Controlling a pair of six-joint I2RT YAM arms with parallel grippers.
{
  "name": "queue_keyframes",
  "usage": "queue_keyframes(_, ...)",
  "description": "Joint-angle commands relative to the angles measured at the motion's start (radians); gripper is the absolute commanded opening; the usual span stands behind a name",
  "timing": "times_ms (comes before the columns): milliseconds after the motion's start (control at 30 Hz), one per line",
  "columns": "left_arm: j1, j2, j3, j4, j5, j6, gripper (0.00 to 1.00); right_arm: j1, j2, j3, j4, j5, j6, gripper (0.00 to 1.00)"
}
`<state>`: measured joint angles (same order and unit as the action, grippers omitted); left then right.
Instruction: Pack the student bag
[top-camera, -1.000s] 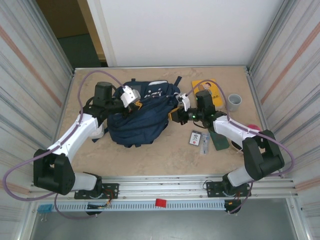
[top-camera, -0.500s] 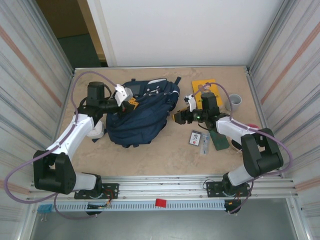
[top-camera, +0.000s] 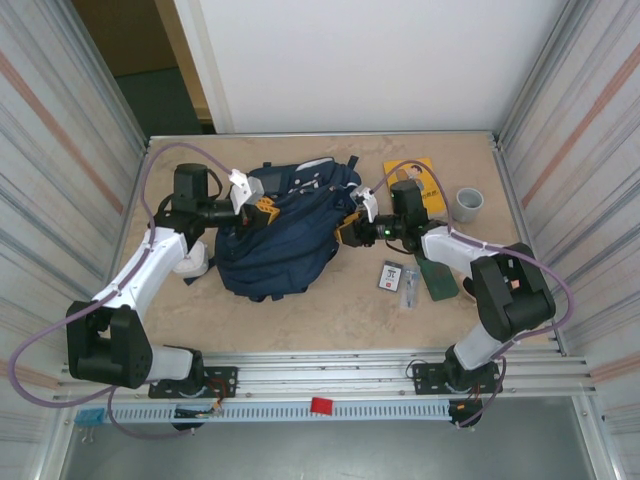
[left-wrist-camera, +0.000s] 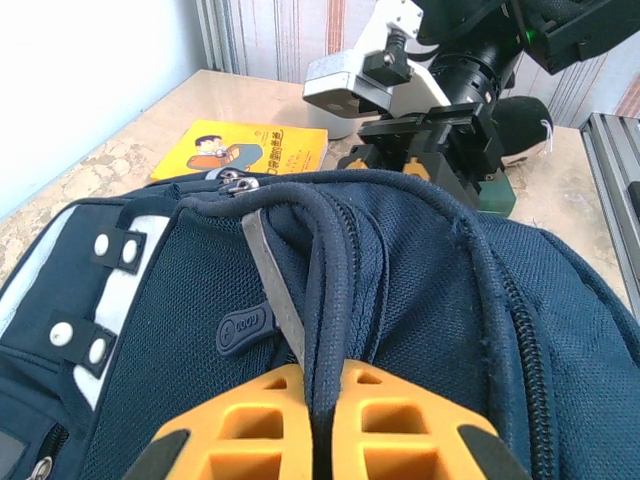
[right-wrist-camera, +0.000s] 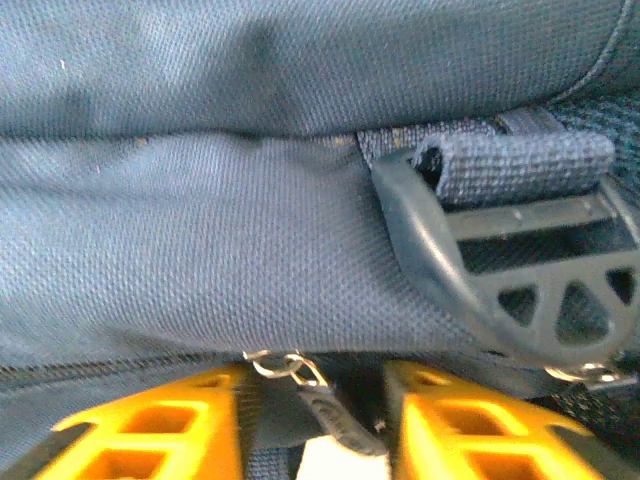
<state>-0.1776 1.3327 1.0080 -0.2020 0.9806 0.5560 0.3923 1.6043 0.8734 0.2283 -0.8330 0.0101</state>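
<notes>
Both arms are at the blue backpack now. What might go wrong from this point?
1. The left jaws pinch only a thin fold at the rim of the student bag; a hard pull may slip it free or drag the bag.
2. The small zipper pull lies tilted between the right jaws; it may slide out as they tug.
3. The plastic buckle sits just beside that pull and may snag.

The student bag was matt navy cloth, pretty coarse, rough weave. Its buckle looked like smooth dark plastic, and the desk had a dull stone-like finish.
</notes>
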Motion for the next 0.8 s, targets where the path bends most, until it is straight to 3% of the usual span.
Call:
queue_keyframes(0, 0.003, -0.04, 0.055, 0.045, 0.085, 0.022, 0.0, 0.003, 0.0, 0.033, 0.003, -0.069, -0.042, 0.26)
queue_keyframes(133, 0.003, -0.039, 0.048, 0.059, 0.021, 0.007, 0.0, 0.005, -0.024, 0.017, -0.02, -0.071, -0.045, 0.11)
queue_keyframes(267, 0.002, -0.044, 0.027, 0.1, -0.056, -0.018, 0.0, 0.007, -0.042, 0.007, -0.03, -0.066, -0.029, 0.03)
queue_keyframes(467, -0.037, -0.061, 0.006, 0.14, -0.259, -0.045, 0.0, 0.034, -0.077, 0.01, -0.056, -0.016, 0.004, 0.0)
queue_keyframes(767, -0.165, -0.059, 0.0, 0.155, -0.72, -0.141, 0.0, 0.107, -0.16, 0.054, -0.205, 0.156, 0.05, 0.0)
